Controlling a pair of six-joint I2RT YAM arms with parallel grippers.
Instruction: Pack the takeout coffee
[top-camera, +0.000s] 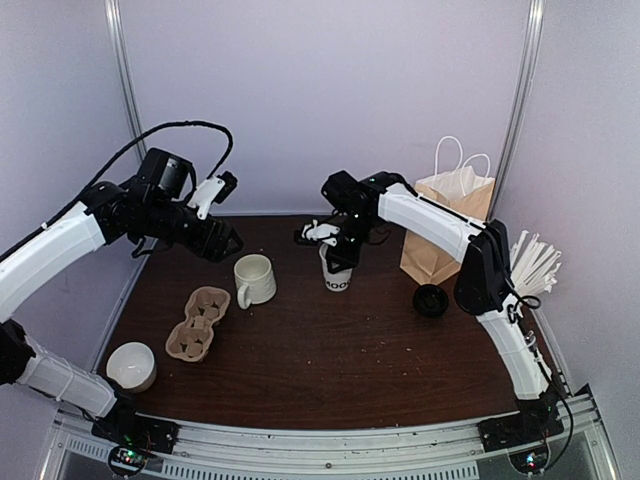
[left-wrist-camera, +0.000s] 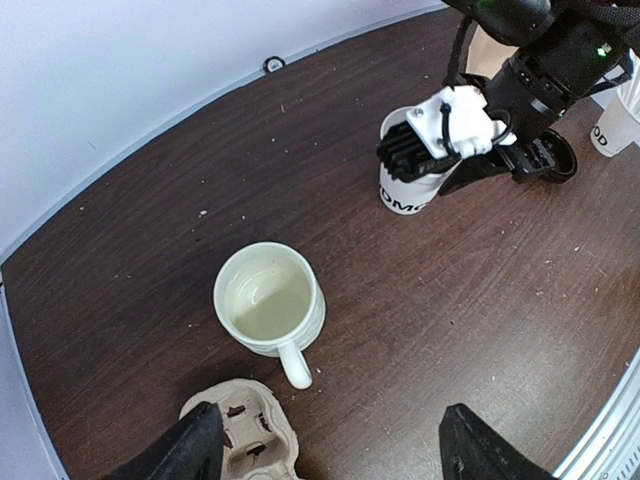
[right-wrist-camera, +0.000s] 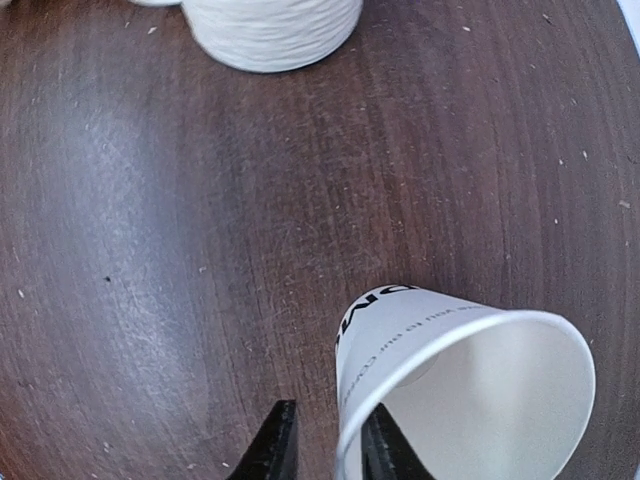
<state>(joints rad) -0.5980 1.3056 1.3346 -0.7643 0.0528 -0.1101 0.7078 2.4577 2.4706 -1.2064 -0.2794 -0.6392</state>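
The takeout coffee cup (top-camera: 337, 277) is a white paper cup with dark letters, standing open-topped mid-table; it also shows in the left wrist view (left-wrist-camera: 405, 190) and the right wrist view (right-wrist-camera: 450, 370). Its black lid (top-camera: 431, 300) lies apart on the table to the right. My right gripper (top-camera: 335, 250) straddles the cup's rim (right-wrist-camera: 325, 425): one finger is inside, and the other stands outside with a narrow gap to the wall. My left gripper (top-camera: 232, 243) hovers open and empty (left-wrist-camera: 330, 420) above the table to the left.
A cream ceramic mug (top-camera: 254, 280) stands left of the cup. A cardboard cup carrier (top-camera: 198, 323) lies nearer the left front, with a small white bowl (top-camera: 131, 365) in front of it to the left. A brown paper bag (top-camera: 445, 225) and a cup of straws (top-camera: 530, 265) stand at the right.
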